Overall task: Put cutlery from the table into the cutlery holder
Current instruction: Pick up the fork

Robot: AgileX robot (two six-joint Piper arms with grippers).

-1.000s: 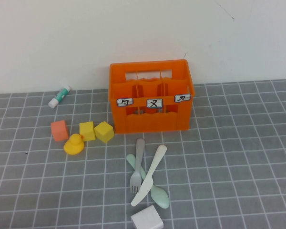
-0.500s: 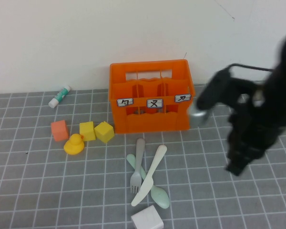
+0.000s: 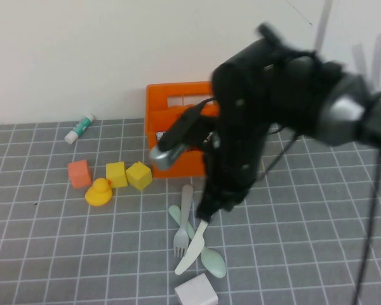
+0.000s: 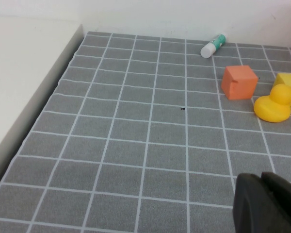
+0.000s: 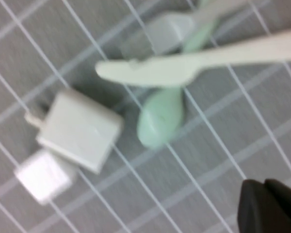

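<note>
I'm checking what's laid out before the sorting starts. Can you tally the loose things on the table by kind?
Cutlery: 3, fork, knife, spoon
Cubes: 3, orange, yellow, yellow
Duck: 1
Tube: 1
White blocks: 2
Crate: 1
Total: 11

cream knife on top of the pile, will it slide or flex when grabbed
The knife looks like thin smooth plastic, so probably light and slippery. It lies across the spoon, beside the fork, so lifting or pushing it may shift them. It may flex, being thin.

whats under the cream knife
The knife lies across the mint spoon, beside the grey fork; the right pincer, shut, covers the knife's handle. The left pincer, shut, hovers apart.
</note>
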